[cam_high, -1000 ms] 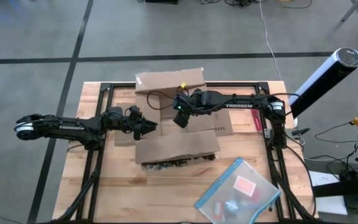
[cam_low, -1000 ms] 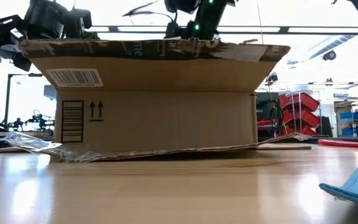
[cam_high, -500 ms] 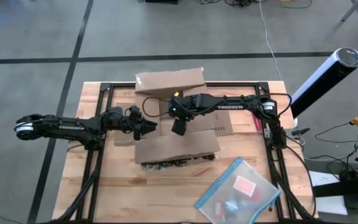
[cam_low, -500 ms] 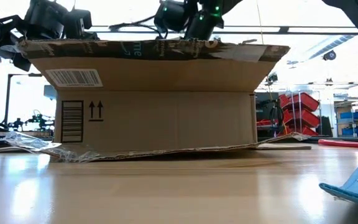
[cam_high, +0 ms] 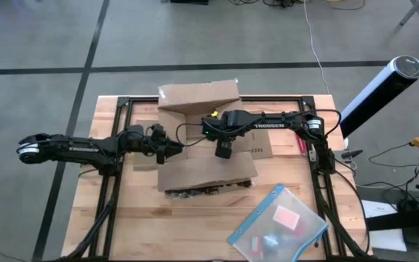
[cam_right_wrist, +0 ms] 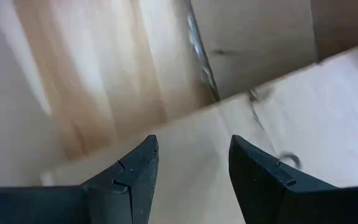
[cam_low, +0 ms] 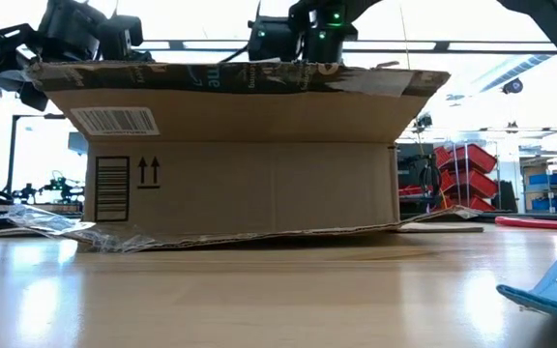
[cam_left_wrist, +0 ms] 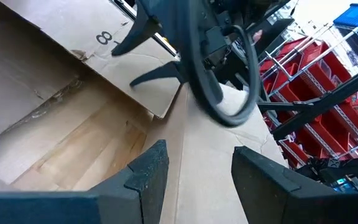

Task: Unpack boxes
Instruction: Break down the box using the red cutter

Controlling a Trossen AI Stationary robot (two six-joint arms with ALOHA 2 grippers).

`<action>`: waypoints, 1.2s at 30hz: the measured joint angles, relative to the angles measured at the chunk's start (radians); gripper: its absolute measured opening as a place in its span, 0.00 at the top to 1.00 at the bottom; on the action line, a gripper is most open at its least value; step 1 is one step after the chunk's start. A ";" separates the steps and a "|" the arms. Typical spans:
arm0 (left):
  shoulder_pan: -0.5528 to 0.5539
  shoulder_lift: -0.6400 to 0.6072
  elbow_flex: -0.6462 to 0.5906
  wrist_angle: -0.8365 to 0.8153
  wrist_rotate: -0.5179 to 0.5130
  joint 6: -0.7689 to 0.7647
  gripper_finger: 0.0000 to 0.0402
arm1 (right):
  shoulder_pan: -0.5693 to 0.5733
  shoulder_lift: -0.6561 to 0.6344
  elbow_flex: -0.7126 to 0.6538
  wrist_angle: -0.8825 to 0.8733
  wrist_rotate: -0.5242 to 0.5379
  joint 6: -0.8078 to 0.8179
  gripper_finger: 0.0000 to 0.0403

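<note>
Box [cam_high: 206, 171] brown, flaps splayed, barcode label; left hand [cam_high: 172, 151], right hand [cam_high: 222, 152] both spread apart

"TROSSEN" on right arm [cam_high: 271, 123]

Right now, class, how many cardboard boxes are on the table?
1. The cardboard box sits mid-table with its flaps spread open, between the left gripper and the right gripper. None other shows.
</note>
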 joint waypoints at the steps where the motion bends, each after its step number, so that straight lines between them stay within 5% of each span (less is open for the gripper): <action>1: 0.000 0.000 0.000 0.000 0.000 0.001 0.61 | 0.000 -0.004 0.000 -0.011 0.010 -0.001 0.58; 10: 0.000 0.000 0.000 -0.004 -0.006 0.025 0.61 | 0.000 -0.058 0.000 0.030 0.003 0.142 0.57; 17: 0.000 -0.003 -0.002 0.020 -0.008 0.043 0.61 | -0.032 -0.048 0.000 0.365 -0.500 0.341 0.55; 24: -0.002 -0.071 -0.002 0.205 0.025 -0.005 0.61 | -0.092 -0.030 0.000 0.483 -0.487 0.418 0.55; 36: -0.002 -0.241 -0.001 0.180 0.018 0.014 0.61 | -0.129 0.112 -0.001 0.517 -0.499 0.450 0.55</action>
